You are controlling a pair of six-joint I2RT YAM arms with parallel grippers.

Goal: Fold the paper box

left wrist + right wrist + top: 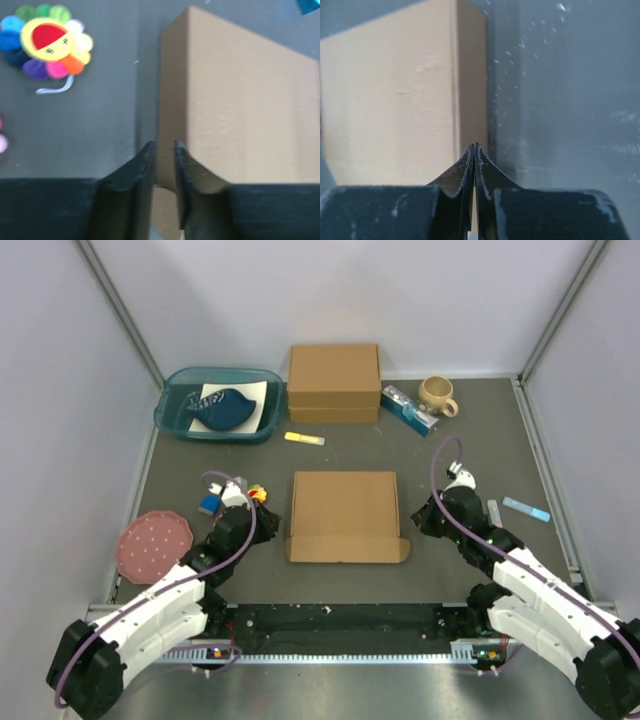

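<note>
dark grey table (460, 450), white walls round it. right gripper (475, 146): fingers pressed together on nothing, tips just beside the paper box's (345, 515) right wall. left gripper (164, 145): fingers a narrow gap apart at its left edge; whether they nip it, cannot tell. paper box lies mid-table between both arms. flower toy (47, 42) to its left.

You have the paper box (345, 515) mid-table, between your left gripper (268, 520) and right gripper (420, 520). Behind it sits a cardboard box (334, 380), with a tray (170, 420) on its left and a mug (437, 395) on its right.
</note>
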